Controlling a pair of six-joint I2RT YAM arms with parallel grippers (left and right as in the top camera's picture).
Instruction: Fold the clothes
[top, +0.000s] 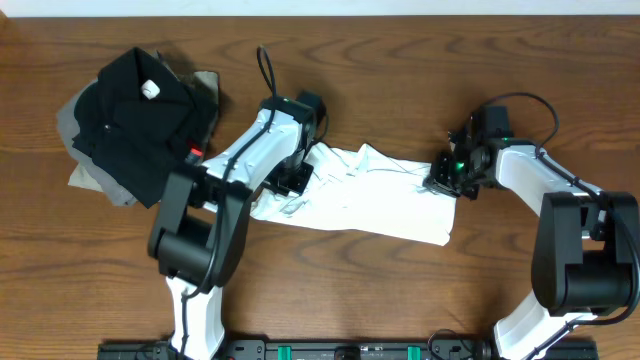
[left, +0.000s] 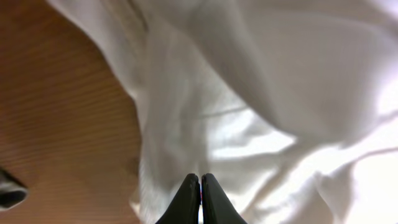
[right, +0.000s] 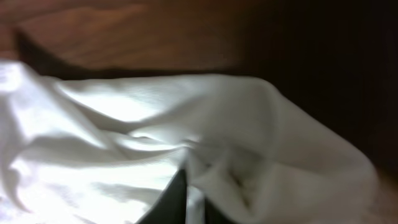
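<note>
Overhead: right gripper (top: 443, 183) clamps an edge of the crumpled white cotton T-shirt (top: 370, 205); left gripper (top: 296, 181) is closed, hold unclear. Pull now and that end could slip.

The T-shirt (top: 372, 203) is lying across the middle of the desk (top: 400, 300); folded garments (top: 130, 115) are lying piled in the frame's upper left.
</note>
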